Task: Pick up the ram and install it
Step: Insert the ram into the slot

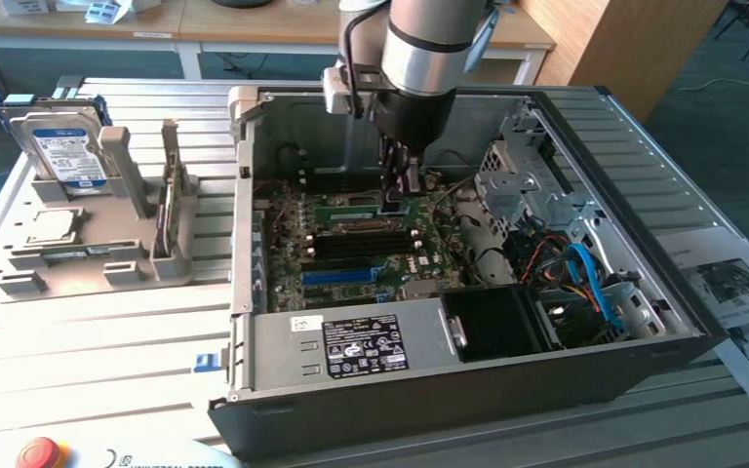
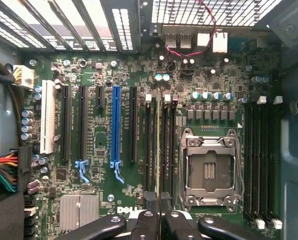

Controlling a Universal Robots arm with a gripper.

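Note:
The ram [image 2: 158, 150] is a slim green stick seen edge-on in the wrist view, standing along the black memory slots beside the empty processor socket [image 2: 211, 170]. My gripper [image 2: 159, 202] is shut on its near end. In the exterior view, my gripper [image 1: 397, 200] reaches straight down into the open computer case [image 1: 687, 322]. A short green piece of the ram [image 1: 392, 208] sits at its tips, right at the motherboard [image 1: 348, 268]. Whether the stick is seated in a slot or only resting over it I cannot tell.
At the exterior view's left, a grey holder [image 1: 89, 268] carries a blue-labelled hard drive [image 1: 69, 151] and a small silver processor chip [image 1: 52, 226]. Inside the case are cables [image 1: 589, 278], a drive cage [image 1: 531, 185] and the power supply [image 1: 362, 346]. A red button [image 1: 39, 453] sits at the front edge.

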